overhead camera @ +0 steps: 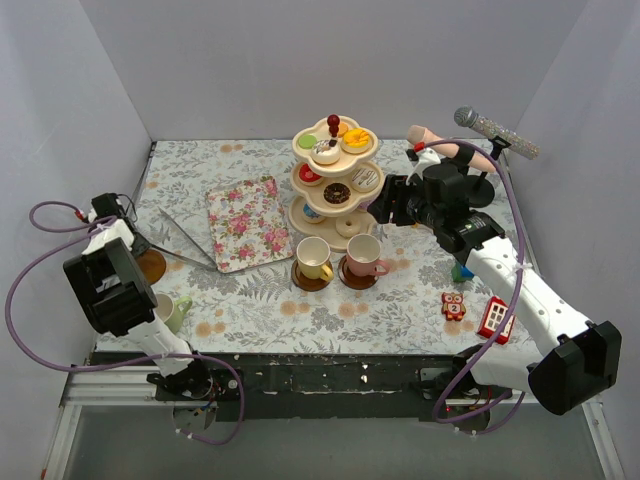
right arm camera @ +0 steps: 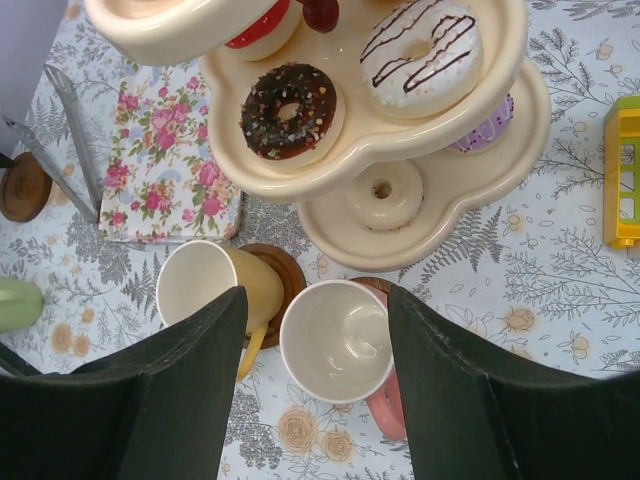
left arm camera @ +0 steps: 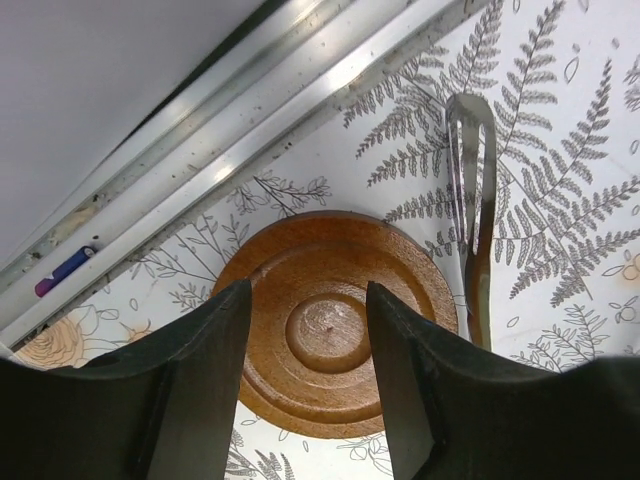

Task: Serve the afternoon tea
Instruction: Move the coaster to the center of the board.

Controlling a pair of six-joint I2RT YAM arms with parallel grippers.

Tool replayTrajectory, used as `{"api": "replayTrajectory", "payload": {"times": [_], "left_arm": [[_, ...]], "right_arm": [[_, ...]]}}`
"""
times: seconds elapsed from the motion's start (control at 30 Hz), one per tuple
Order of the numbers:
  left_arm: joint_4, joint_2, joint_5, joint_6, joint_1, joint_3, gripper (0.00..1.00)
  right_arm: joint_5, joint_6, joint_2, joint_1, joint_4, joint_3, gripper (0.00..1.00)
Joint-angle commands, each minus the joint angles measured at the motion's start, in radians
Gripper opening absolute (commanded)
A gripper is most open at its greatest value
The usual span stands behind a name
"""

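Hovering, jaws apart: left gripper (left arm camera: 307, 300) over round brown wooden saucer (left arm camera: 330, 255), right gripper (right arm camera: 315, 300) over pale pink cup (right arm camera: 335, 342).
The pale green cup (overhead camera: 179, 312) is half hidden behind the left arm (overhead camera: 110, 285).

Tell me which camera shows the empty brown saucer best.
The left wrist view: the saucer fills the middle of the frame, rings clear, under the left claw. The top external view shows only part of it beside the left arm; the right wrist view shows it small at the left edge.
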Motion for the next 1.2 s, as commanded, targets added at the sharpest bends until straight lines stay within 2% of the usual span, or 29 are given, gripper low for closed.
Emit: {"api": "replayTrajectory", "payload": {"times": [0.0,0.1,0.2,0.33,0.47,0.63,0.83,1.17], "left_arm": [[0.082,-0.128,-0.018,-0.019,0.022,-0.043,0.49],[0.131,-0.179,0.003,-0.033,0.049,-0.098,0.49],[0.167,-0.168,0.032,-0.038,0.083,-0.121,0.43],[0.177,-0.093,0.083,-0.02,0.086,-0.092,0.3],[0.211,-0.043,0.107,0.003,0.086,-0.078,0.25],[0.251,-0.026,0.086,0.005,0.086,-0.085,0.22],[0.294,-0.027,0.055,0.008,0.083,-0.1,0.24],[0.225,0.039,0.052,-0.001,0.046,-0.109,0.24]], "right_arm": [[-0.009,-0.008,-0.024,-0.01,0.037,-0.019,0.66],[-0.021,-0.008,-0.026,-0.013,0.042,-0.03,0.66],[-0.027,-0.01,-0.032,-0.013,0.043,-0.034,0.66],[-0.028,-0.014,-0.04,-0.016,0.043,-0.04,0.66],[-0.032,-0.014,-0.052,-0.016,0.046,-0.053,0.66],[-0.039,-0.011,-0.061,-0.018,0.051,-0.071,0.65],[-0.042,-0.016,-0.07,-0.019,0.046,-0.091,0.65],[-0.053,-0.005,-0.086,-0.021,0.054,-0.109,0.65]]}}
